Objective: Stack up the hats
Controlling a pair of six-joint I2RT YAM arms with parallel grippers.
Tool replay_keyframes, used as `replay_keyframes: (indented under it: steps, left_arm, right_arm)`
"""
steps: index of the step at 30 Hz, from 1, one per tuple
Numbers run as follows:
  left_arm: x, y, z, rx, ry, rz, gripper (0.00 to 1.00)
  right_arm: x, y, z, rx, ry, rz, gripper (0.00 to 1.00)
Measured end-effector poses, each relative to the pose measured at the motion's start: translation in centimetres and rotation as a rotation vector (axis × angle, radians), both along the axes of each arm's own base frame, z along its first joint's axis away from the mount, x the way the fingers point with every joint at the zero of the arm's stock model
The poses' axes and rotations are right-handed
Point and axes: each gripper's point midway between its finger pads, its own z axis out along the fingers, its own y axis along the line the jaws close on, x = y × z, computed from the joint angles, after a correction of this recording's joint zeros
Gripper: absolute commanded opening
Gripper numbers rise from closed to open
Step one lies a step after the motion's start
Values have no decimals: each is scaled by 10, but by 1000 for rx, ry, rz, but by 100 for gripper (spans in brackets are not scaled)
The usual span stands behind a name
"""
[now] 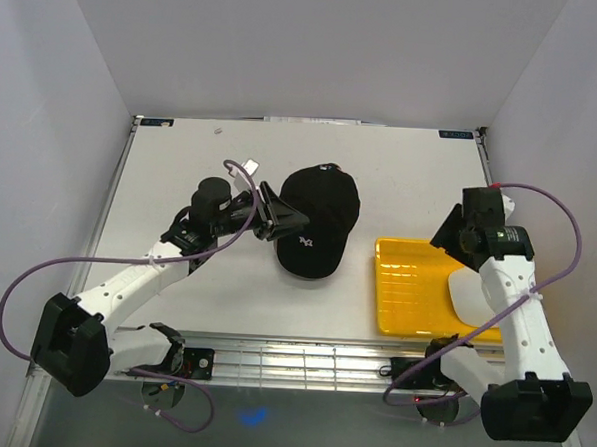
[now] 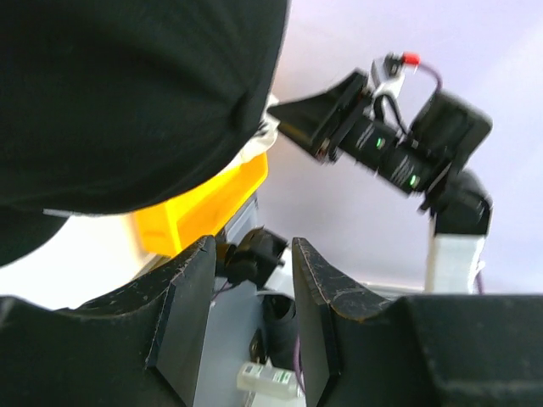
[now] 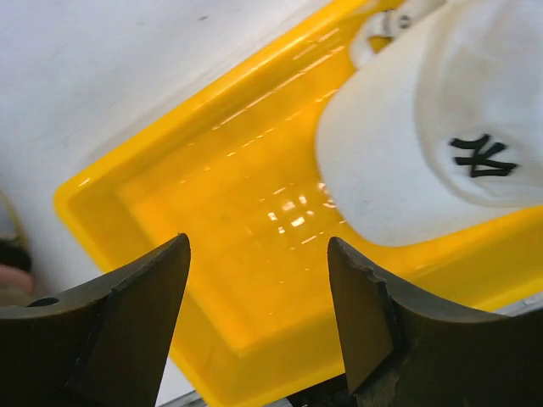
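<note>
Two caps are in sight, and they lie well apart, neither on top of the other. The black cap (image 1: pixel 324 207) sits on the white counter (image 1: pixel 181 167) near the middle, its small white front logo turned toward the arms' bases. The white cap (image 1: pixel 462 292), with a black logo on its front, lies at the right end of the yellow tray (image 1: pixel 405 294), partly hidden from above by the right arm.

The left claw (image 1: pixel 297 221) reaches in from the left, its fingertips over the black cap's left side. From its own wrist view the fingers (image 2: pixel 182 297) stand partly apart with nothing between them. The cap fills the upper left of that view, and I cannot tell whether a finger touches the fabric.

The right claw (image 3: pixel 259 244) hangs over the tray's bare yellow floor (image 3: pixel 212 195), jaws spread wide and empty. The white cap (image 3: pixel 441 127) lies beyond its fingertips and off to one side, not touching them.
</note>
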Motion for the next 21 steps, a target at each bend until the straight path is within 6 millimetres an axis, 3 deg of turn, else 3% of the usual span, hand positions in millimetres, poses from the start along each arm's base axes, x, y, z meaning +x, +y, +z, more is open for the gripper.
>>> replay_keyframes:
  steps: [3,10,16,21]
  left_arm:
    - [-10,-6,-13,38,29,-37,51]
    - [-26,-8,-15,56,26,-80,51]
    - [-34,-3,-11,59,-1,-90,52]
    - [-42,1,-19,76,8,-102,52]
  right_arm:
    - [-1,-41,-12,-62,89,-113,72]
    - [0,-98,-8,-138,156,-259,72]
    - [2,-125,-22,-115,204,-343,72]
    - [2,-139,-30,-104,218,-393,72]
